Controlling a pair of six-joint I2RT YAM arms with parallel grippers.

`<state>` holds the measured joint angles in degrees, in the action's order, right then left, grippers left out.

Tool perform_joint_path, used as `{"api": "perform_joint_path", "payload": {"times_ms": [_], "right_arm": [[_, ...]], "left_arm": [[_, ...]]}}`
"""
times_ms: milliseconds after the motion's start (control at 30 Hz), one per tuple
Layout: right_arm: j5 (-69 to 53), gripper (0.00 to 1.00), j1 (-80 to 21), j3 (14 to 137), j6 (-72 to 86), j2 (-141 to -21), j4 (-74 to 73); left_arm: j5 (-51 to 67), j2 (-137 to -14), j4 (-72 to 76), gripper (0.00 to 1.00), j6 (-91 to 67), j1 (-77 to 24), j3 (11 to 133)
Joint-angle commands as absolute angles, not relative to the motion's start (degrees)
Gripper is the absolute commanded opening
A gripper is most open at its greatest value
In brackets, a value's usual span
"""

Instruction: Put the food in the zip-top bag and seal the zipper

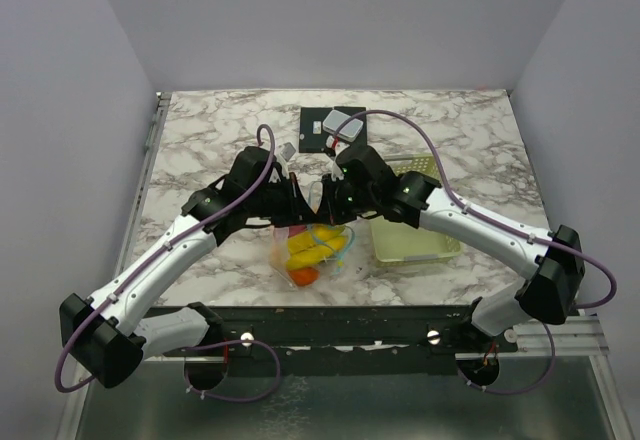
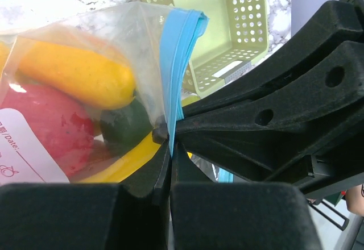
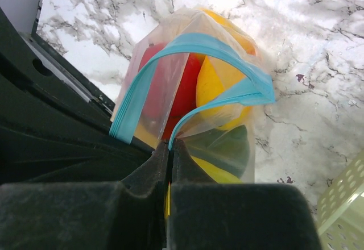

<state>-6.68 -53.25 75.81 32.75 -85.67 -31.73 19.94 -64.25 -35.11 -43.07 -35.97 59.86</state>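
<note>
The clear zip-top bag [image 1: 314, 250] hangs over the table's front middle, holding the food: a yellow lemon [image 2: 74, 71], a red apple [image 2: 45, 125], a dark green fruit [image 2: 125, 122] and a banana [image 2: 122, 162]. An orange fruit [image 1: 304, 276] lies at its bottom. My left gripper [image 2: 170, 148] is shut on the light blue zipper [image 2: 173, 62]. My right gripper [image 3: 170, 146] is shut on the zipper's other lip [image 3: 222, 99]. The two lips bow apart, so the mouth [image 3: 193, 68] gapes open. In the top view both grippers [image 1: 300, 205] [image 1: 332, 203] meet above the bag.
The pale yellow-green slotted basket [image 1: 412, 228] stands just right of the bag and shows no fruit; it also shows in the left wrist view [image 2: 227, 28]. A black square pad with a grey object [image 1: 335, 128] lies at the back middle.
</note>
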Motion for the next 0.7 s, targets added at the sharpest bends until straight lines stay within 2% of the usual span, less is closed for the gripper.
{"api": "perform_joint_path", "payload": {"times_ms": [0,200,467,500,667], "right_arm": [[-6.4,0.01,-54.4,77.7,33.8,-85.0,-27.5],[-4.2,0.01,-54.4,78.1,32.4,-83.1,-29.6],[5.8,0.01,-54.4,76.6,30.6,-78.3,-36.4],[6.5,0.02,-54.4,76.1,30.2,-77.7,-37.3],[6.4,0.30,-54.4,75.1,27.4,-74.8,-40.7]], "left_arm": [[22.7,-63.7,-29.3,0.00,-44.2,-36.7,59.4],[22.5,-62.9,-29.7,0.00,-43.8,-36.7,59.5],[18.1,-62.5,-37.1,0.00,-39.6,-36.6,64.2],[17.8,-62.4,-37.8,0.00,-39.2,-36.7,64.6],[16.5,-61.9,-39.6,0.00,-38.2,-36.6,64.6]]}}
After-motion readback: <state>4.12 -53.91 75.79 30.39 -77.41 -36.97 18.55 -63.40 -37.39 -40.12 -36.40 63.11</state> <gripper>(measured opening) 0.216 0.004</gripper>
